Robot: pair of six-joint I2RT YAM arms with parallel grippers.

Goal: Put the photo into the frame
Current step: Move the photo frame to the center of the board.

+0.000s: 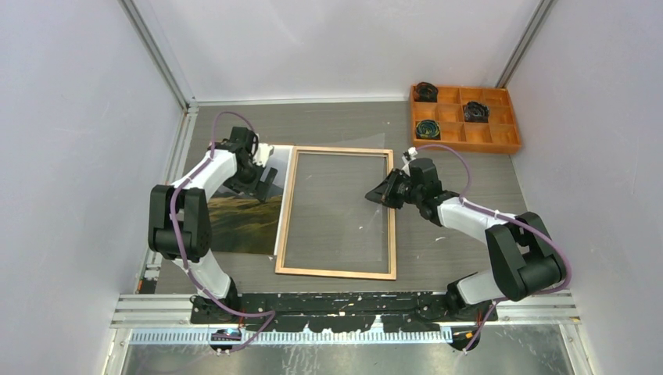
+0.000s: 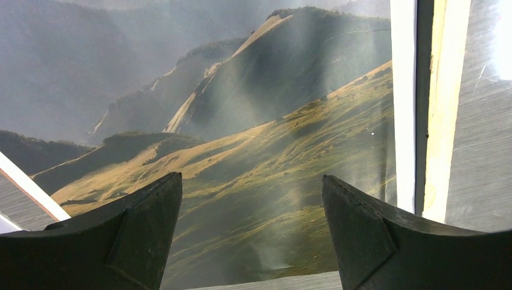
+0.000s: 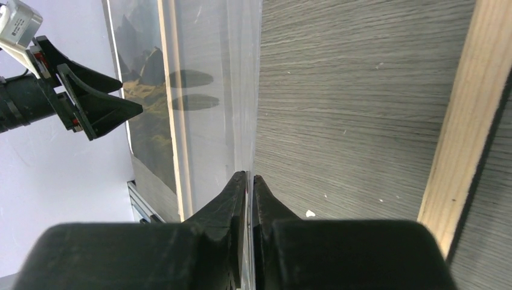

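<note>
We found the left gripper [image 2: 250,181] spread wide, directly above the photo [image 2: 241,121], which lay flat on the desk [image 1: 438,250] just beside the frame [image 1: 335,273]. The right gripper [image 3: 249,176] was pinched on the clear pane [image 3: 232,72], apparently tilted up. We judged the print light, limp and crease-prone, best taken by an edge. The pane could obstruct insertion. An orange tray [image 1: 464,147] sat well beyond.

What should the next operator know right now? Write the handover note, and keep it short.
Left gripper: open, hovering over the photo, holding nothing.
Right gripper: shut on the edge of the clear pane, at the frame's right side.
Frame: lying wood side up between the arms. The photo lies flat beside its left rail, outside it.
Done: pane gripped; photo not yet picked up.
Left: get the photo into the frame.
</note>
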